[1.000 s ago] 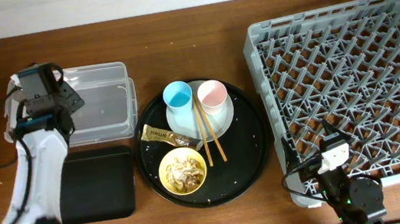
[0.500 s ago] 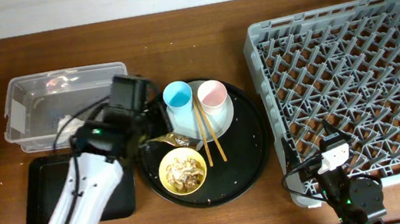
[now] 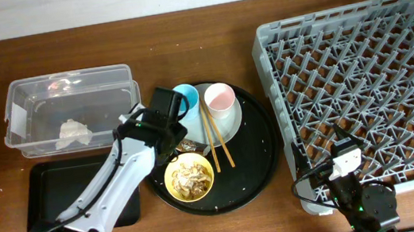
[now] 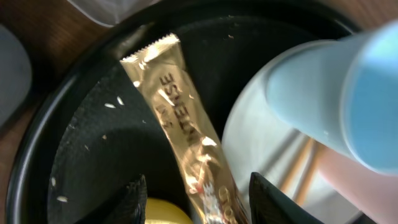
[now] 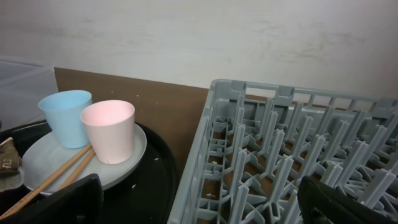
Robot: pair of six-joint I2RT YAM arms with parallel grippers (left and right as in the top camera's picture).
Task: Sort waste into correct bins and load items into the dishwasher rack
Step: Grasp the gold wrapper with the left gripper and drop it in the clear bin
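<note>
My left gripper [image 3: 175,134] is open and hovers over the gold-brown snack wrapper [image 3: 190,145] on the round black tray. In the left wrist view the wrapper [image 4: 177,124] runs between the open jaws [image 4: 199,205] and nothing grips it. The light blue cup [image 3: 187,95], pink cup [image 3: 219,97] and chopsticks [image 3: 218,142] rest on the pale plate [image 3: 232,125]. The yellow bowl [image 3: 189,176] holds beige flakes. The white tissue [image 3: 74,132] lies in the clear tub [image 3: 20,96]. My right gripper [image 3: 346,155] is open and empty at the grey rack's [image 3: 361,71] front left corner.
The black rectangular tray [image 3: 49,197] lies in front of the clear tub, partly under my left arm. The round black tray [image 3: 261,165] carries rice-like crumbs. The right wrist view shows the rack's corner [image 5: 217,124], the two cups and the plate [image 5: 50,165].
My left arm swung right from the clear tub to above the wrapper on the round tray. The tissue now lies in the tub. The right arm has not moved.
</note>
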